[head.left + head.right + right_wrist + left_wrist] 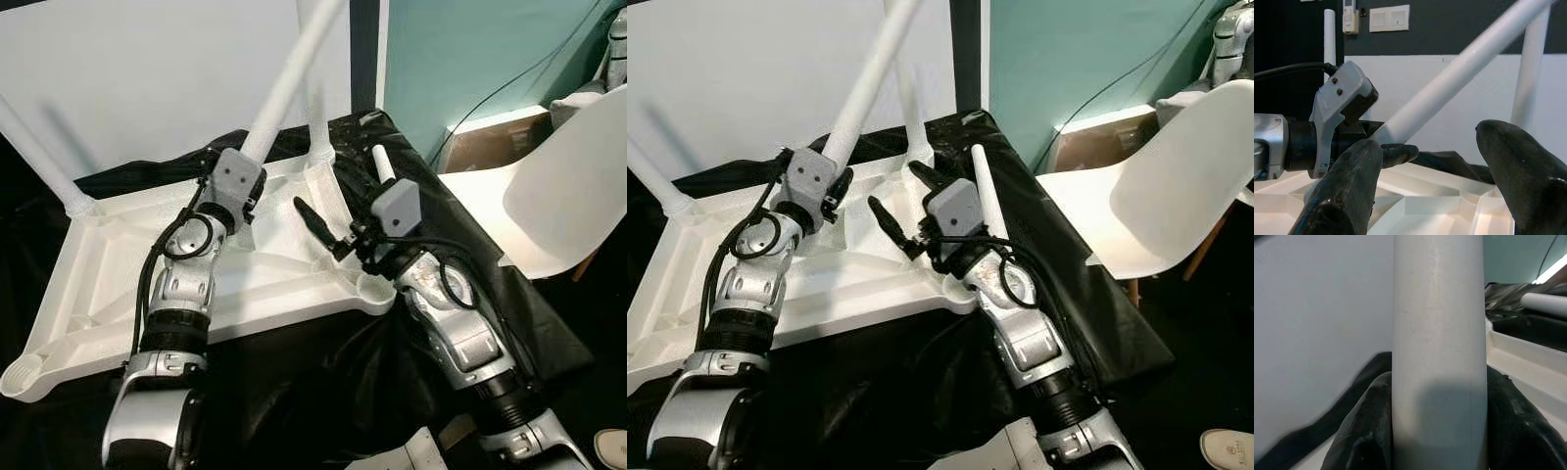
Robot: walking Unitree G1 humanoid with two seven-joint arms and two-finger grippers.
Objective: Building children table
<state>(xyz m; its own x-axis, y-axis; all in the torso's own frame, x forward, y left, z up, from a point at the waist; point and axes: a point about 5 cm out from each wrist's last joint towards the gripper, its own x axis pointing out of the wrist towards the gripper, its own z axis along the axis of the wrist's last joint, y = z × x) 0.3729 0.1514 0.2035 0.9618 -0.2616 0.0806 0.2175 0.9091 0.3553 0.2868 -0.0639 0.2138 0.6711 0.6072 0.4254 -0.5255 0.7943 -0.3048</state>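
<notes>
While the upturned white tabletop [245, 284] lies on black cloth [323, 382], the left gripper [257, 157] pinches a loose white leg [294, 73] near its lower end, jaws pressed on both sides, tube slanting up over the frame. Leg looks stiff, light, smooth plastic, likely slippery; grip low, near the socket end. Right gripper [901, 201] hovers just beside, jaws spread wide, holding nothing. Two legs already stand in corner sockets; white chair [1176, 196] at right.

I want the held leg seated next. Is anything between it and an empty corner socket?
Nothing visible blocks it. The left end effector grips the white leg above the upturned tabletop; the near-left socket looks open. The right end effector hovers open beside it.
</notes>
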